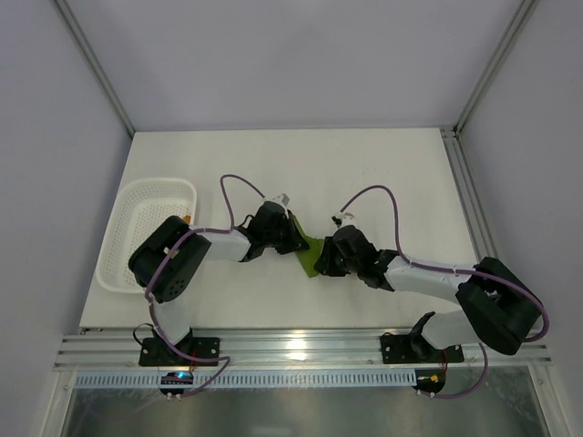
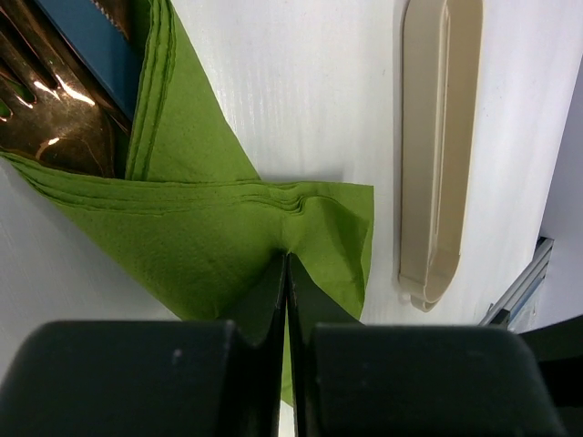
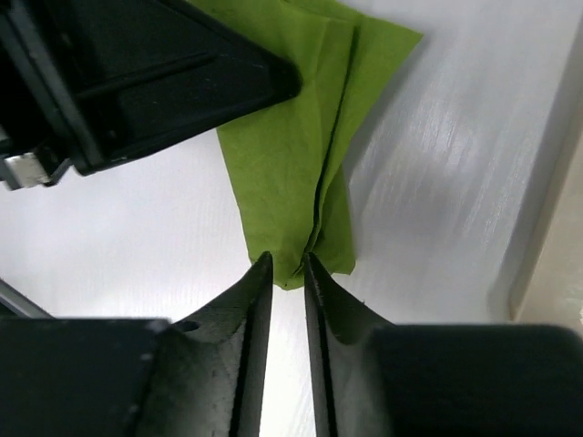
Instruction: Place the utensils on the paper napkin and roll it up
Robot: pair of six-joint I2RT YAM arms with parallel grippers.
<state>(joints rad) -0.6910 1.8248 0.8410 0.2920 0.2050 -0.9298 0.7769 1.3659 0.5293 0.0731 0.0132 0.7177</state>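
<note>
While left fingers (image 2: 264,309) pinch napkin (image 2: 209,246), right fingers (image 3: 250,309) slightly parted at its corner, beige piece (image 2: 435,146) alongside.

The white table (image 1: 364,164) carries a white mesh basket (image 1: 150,187) near its left edge; an olive-green paper napkin (image 2: 209,237) lies near the middle, folded over itself with its layered edges showing; a copper-brown fork (image 2: 46,109) lies within the fold, on the paper rather than the tabletop; a pale beige oblong piece (image 2: 437,146) lies flat just beside the napkin, not touching it.
</note>
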